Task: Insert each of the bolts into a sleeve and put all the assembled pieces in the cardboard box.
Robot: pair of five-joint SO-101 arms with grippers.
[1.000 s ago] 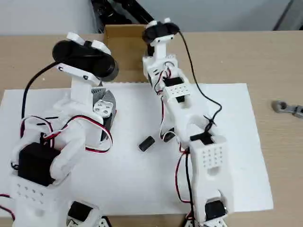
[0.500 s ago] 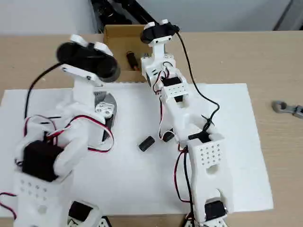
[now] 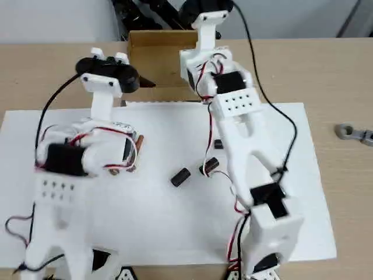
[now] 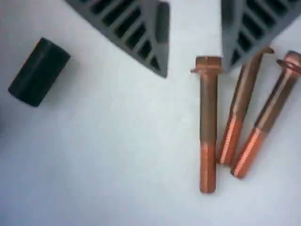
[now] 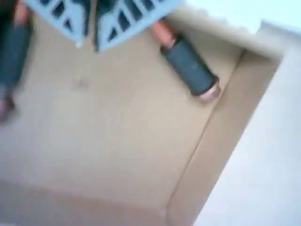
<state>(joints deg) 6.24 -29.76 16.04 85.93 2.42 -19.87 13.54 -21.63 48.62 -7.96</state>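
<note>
- Hanging released, left gripper [image 4: 194,67] is straddling head of one bolt [image 4: 208,127].
- Right gripper [image 5: 88,46], grip unclear, is hovering beside assembled piece [image 5: 189,70] at cardboard box [image 5: 117,141] wall.

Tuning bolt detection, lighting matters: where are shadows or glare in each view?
Left wrist view: three copper bolts gleam at threaded ends; black cylindrical sleeve casts a faint shadow. Right wrist view: brown cardboard box floor evenly lit. High view: soft shadows on the white paper sheet.

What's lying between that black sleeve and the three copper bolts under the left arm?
Nothing: in the left wrist view the white sheet is bare between the black sleeve and the three bolts. The left gripper hangs open over the bolts.
</note>
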